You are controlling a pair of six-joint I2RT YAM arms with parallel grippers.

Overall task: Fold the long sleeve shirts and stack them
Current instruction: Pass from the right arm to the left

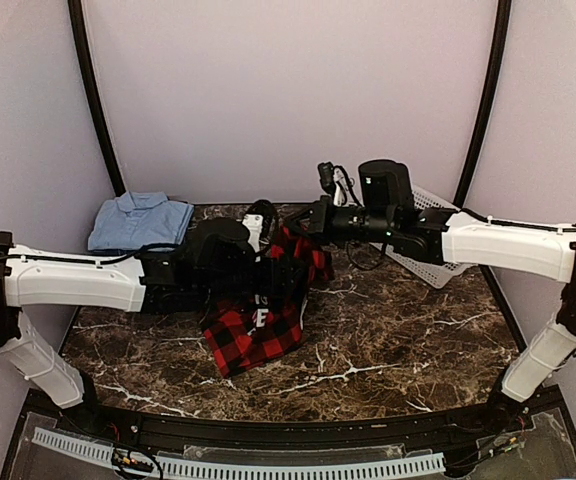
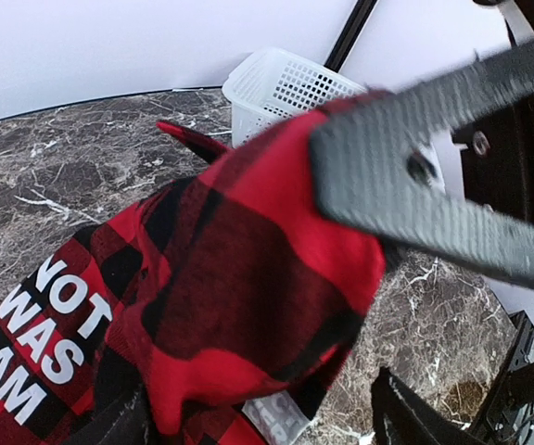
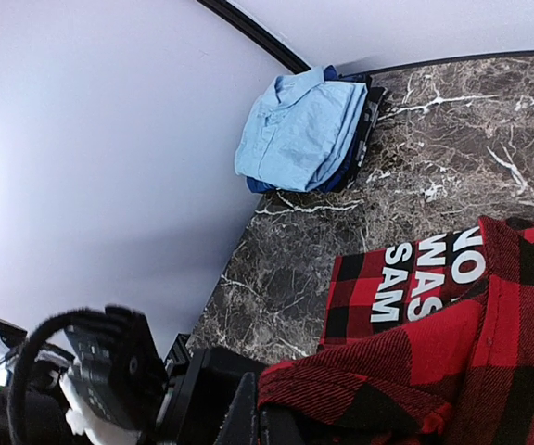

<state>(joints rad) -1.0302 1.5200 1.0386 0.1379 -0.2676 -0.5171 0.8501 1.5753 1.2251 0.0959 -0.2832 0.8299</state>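
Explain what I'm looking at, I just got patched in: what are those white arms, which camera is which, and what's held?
Two robot arms, each ending in a two-finger pincer. The wide picture looks down from above and behind them; the other two come from cameras on each wrist. On the marble table lie a folded light blue shirt and a white basket. The red-and-black flannel shirt is partly lifted: the right pincer grips it; whether the left pincer holds it too is unclear.

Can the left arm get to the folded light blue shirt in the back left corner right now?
Possibly not yet: the left gripper is over the red flannel shirt, and whether it holds it is unclear. Nothing seems to stand between it and the light blue shirt otherwise.
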